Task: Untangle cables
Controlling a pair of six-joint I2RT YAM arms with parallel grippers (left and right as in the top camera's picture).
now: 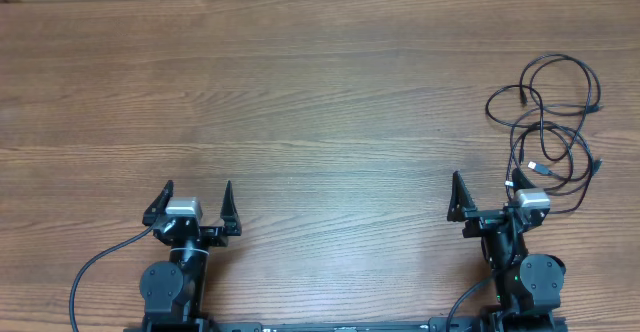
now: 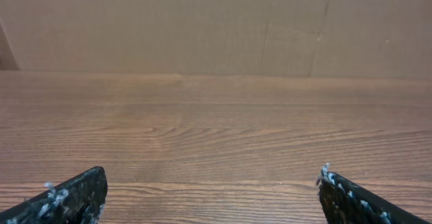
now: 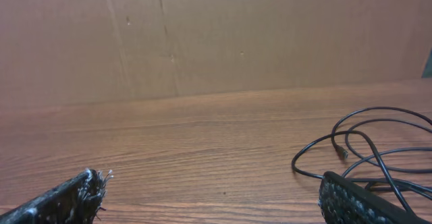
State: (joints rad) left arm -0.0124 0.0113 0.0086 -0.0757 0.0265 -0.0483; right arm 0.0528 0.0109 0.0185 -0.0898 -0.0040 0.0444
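left gripper and right gripper: jaws wide open, empty; cables tangled on tabletop, ahead-right of right jaws

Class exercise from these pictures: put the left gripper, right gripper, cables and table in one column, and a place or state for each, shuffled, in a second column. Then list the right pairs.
Column one
1. left gripper
2. right gripper
3. cables
4. table

Column two
A. black loops tangled at the right side of the table
B. open, only bare wood in front of it
C. open, cable loops close by its outer finger
D. brown wood grain

Pairs: 1-B, 2-C, 3-A, 4-D
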